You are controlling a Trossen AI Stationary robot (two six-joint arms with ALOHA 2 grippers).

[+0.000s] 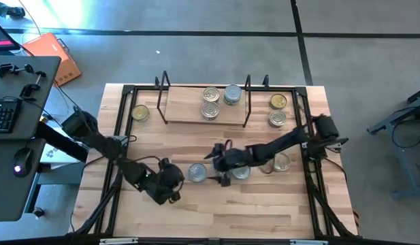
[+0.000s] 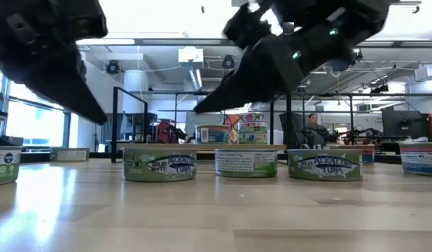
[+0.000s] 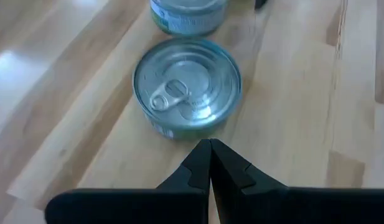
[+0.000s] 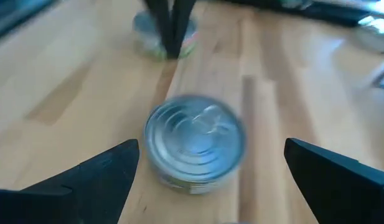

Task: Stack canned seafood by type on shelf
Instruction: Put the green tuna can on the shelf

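High view: my right tool (image 1: 227, 171) is spread wide over a silver tin (image 1: 241, 171) near the worktop's (image 1: 196, 211) middle; left tool (image 1: 177, 182), clenched, points at another tin (image 1: 197, 173). Shelf (image 1: 186, 109) sits at 12.

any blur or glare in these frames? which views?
Right wrist view: motion blur over the silver-topped tin between the open right gripper fingers. Left wrist view: sharp; glare on the tabletop, pull-tab tin crisp ahead of the shut left gripper. Low view: bright ceiling lights leave both arms silhouetted. High view: glare on the floor at the top left, no blur.
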